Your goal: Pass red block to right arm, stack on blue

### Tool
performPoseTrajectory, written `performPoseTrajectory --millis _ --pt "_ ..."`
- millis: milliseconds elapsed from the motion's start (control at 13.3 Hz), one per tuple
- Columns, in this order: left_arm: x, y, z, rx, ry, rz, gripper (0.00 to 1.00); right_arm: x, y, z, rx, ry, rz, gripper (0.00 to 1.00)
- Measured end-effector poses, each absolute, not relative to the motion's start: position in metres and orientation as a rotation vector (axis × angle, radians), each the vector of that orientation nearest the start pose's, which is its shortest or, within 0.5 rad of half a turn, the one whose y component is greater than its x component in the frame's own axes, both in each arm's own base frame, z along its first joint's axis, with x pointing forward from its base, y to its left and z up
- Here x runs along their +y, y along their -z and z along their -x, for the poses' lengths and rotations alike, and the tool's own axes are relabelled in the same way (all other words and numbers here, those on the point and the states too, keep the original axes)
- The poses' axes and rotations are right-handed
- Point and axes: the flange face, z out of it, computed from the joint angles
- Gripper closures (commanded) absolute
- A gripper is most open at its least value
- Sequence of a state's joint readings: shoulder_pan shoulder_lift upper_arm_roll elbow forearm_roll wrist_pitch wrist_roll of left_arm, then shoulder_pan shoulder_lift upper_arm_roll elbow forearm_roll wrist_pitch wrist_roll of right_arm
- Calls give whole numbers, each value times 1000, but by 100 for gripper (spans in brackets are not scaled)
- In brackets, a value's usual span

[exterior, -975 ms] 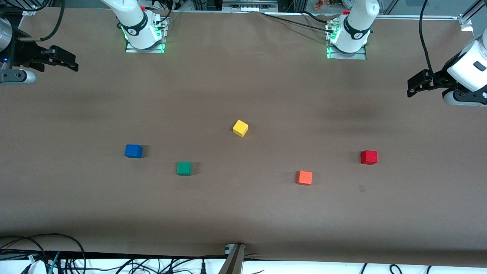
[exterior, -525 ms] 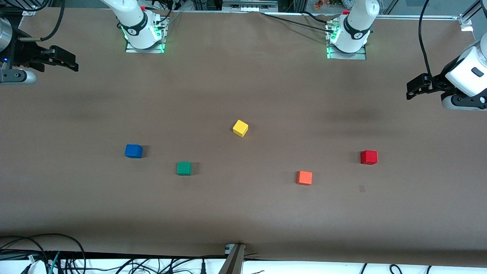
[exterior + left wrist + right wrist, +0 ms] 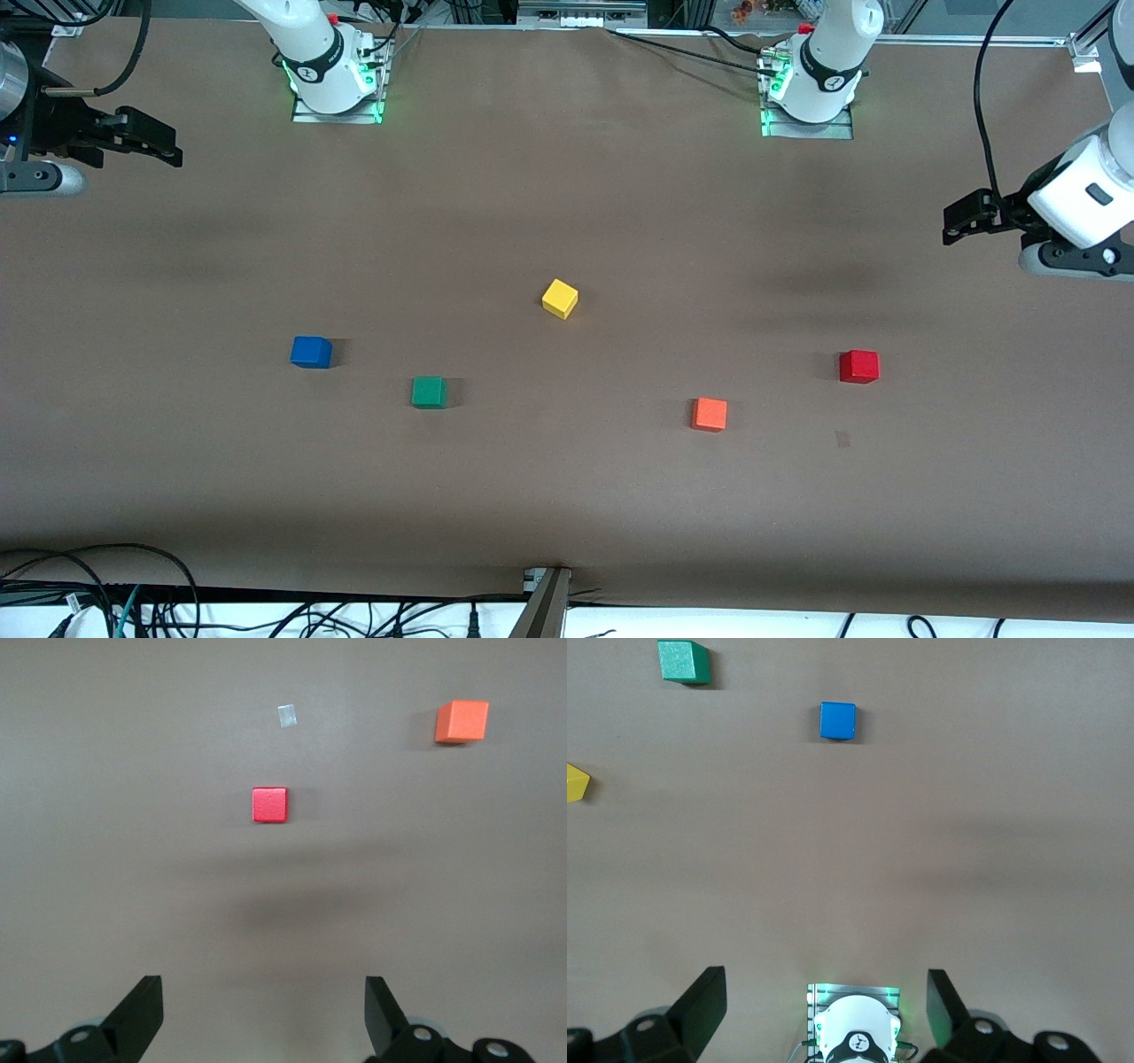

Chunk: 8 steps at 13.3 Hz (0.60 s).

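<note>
Fingers of left gripper (image 3: 261,1014) and right gripper (image 3: 824,1005) spread wide, empty, tips in view.

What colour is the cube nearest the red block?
Orange, a lighter shade than the red block; clearest in the front view.

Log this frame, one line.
left claw: open, above table near red block | right claw: open, waiting | blue block: bare

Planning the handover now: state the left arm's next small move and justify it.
Probably bring the left gripper over the red block and lower it. Its fingers are open and empty, up over the table at the left arm's end; the block lies untouched, beside the orange cube. The right gripper waits.
</note>
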<state>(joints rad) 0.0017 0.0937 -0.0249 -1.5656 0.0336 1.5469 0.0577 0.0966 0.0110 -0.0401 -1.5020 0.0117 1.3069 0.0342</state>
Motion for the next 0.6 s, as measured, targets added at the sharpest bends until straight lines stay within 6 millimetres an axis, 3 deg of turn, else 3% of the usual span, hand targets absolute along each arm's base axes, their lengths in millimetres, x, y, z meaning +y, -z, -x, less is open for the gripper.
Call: performPoseTrajectory --millis 450,600 --pt "14 -570 -582 81 -175 3099 0 32 -630 -528 -38 -323 3123 0" --pt "32 -570 -583 89 -178 3028 0 32 -630 -528 -38 -323 3123 0"
